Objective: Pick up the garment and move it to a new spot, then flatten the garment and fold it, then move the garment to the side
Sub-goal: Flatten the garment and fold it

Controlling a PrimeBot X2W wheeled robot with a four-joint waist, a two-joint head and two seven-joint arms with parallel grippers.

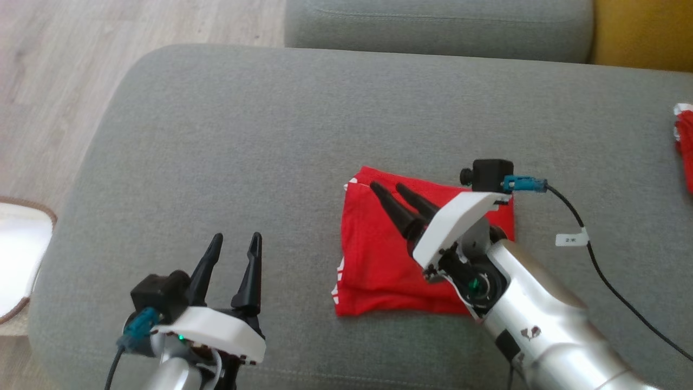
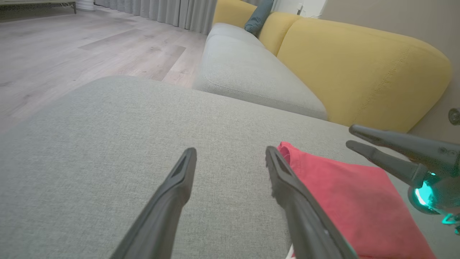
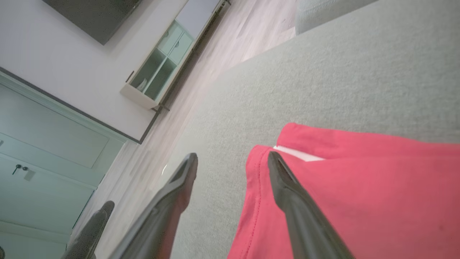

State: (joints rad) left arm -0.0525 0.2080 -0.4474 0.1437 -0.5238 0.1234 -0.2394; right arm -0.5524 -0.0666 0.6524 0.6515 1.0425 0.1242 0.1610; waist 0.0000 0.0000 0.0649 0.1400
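- Garment (image 1: 379, 260): red, white trim along its left edge, folded to a rough rectangle. It lies flat on the grey sofa (image 1: 243, 135) seat, right of centre in the head view.
- Right claw (image 1: 387, 186): fingers spread, nothing between them. It slants over the garment's far left corner. In the right wrist view one finger lies over the red cloth and the other over bare grey seat. The tips are above the cloth, not touching it.
- Left claw (image 1: 236, 236): fingers spread wide and empty. It sits over bare seat at the lower left, well apart from the garment.
- Cable (image 1: 595, 260): black, with a white tag, running from the right wrist camera across the seat.
- Second red item (image 1: 685, 146): at the right edge of the seat, cut off by the frame.
- Backrest (image 2: 359, 64): yellow, behind the grey seats.
- Floor (image 1: 81, 43): pale wood, left of the sofa.
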